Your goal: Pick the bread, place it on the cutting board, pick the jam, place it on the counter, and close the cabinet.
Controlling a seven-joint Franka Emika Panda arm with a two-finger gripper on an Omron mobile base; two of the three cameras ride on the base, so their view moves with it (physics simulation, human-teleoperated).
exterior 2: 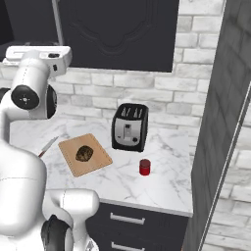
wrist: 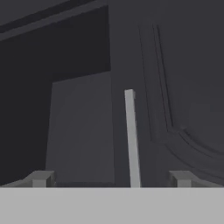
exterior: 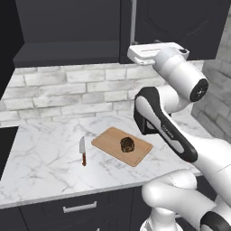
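The lumpy brown bread (exterior: 127, 144) sits on the wooden cutting board (exterior: 106, 140) on the veined marble counter (exterior: 40, 167). The right base view also catches the squat red jam (exterior 2: 144, 167) on the counter, near a black toaster (exterior 2: 130, 127). Up high, the gripper (wrist: 111, 177), fingers apart, faces the dark panelled cabinet (wrist: 183, 78) and its silver bar handle (wrist: 131, 135).

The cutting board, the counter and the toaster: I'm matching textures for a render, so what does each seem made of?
The cutting board looks like light-brown wood with a matte finish and faint grain. The counter looks like polished white marble, going by its grey veining. The toaster seems to be black plastic or painted metal with a brushed silver front panel; which one is unclear.
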